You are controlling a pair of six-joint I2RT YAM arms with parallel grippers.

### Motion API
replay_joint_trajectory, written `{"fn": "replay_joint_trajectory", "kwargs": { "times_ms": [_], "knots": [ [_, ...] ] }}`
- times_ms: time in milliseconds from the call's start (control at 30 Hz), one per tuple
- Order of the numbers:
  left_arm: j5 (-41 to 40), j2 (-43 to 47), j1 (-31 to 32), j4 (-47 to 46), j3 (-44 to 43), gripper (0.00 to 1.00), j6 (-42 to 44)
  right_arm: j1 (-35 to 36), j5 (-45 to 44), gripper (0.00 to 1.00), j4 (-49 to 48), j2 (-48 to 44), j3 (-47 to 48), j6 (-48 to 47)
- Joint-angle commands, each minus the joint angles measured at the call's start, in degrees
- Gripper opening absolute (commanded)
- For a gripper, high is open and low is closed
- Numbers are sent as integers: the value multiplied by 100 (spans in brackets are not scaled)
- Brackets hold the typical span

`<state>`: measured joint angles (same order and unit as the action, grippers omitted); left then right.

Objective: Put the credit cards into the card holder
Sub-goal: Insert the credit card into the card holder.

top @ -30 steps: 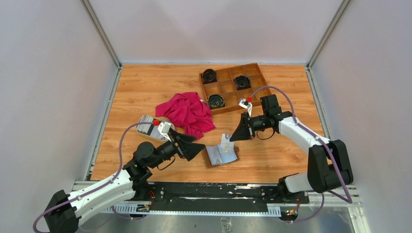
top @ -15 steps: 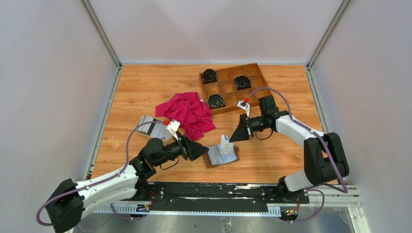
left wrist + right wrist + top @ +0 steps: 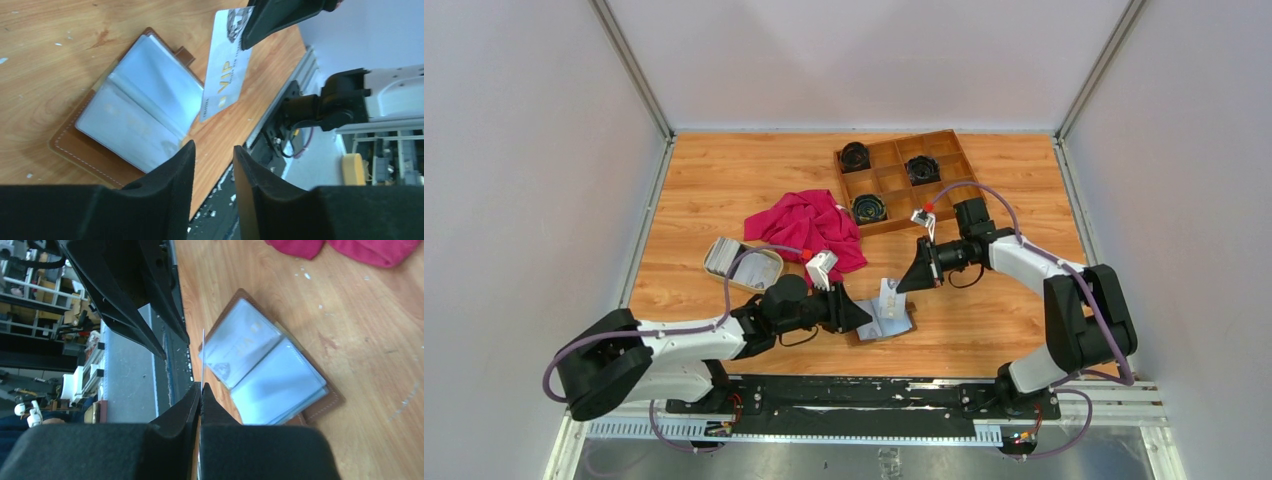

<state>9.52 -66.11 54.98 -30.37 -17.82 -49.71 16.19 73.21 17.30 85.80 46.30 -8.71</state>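
Close to the table's (image 3: 984, 335) front edge, flat and open: card holder (image 3: 881, 322), bare wood to its right. Stretched low from the left, left gripper (image 3: 865, 318) at its edge, fingers slightly apart, empty. Pinching one card (image 3: 887, 297) upright above it, right gripper (image 3: 901, 287). Beyond: red cloth (image 3: 809, 230), credit cards (image 3: 722, 254) in dish (image 3: 762, 270), wooden tray (image 3: 889, 182).

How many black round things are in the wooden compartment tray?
3 black round things in the tray: one in its far-left compartment, one right of that, one nearest the red cloth. None seems hidden.
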Motion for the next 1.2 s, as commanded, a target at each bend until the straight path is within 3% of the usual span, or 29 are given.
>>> {"fn": "replay_joint_trajectory", "kwargs": {
  "times_ms": [0, 267, 567, 1167],
  "knots": [
    [-354, -390, 46, -153, -147, 33, 242, -137, -514, 0, -56, 185, 55, 121],
    [-592, -1262, 38, -131, -94, 21, 213, -132, -635, 0, -78, 938, 308, 316],
    [-1066, -1423, 20, 277, 173, 9, -3, -79, -349, 0, -44, 1382, 417, 327],
    [-987, -1610, -5, 286, 145, 7, -11, 372, -1189, 0, 54, 1555, 558, 484]
  ]
}}
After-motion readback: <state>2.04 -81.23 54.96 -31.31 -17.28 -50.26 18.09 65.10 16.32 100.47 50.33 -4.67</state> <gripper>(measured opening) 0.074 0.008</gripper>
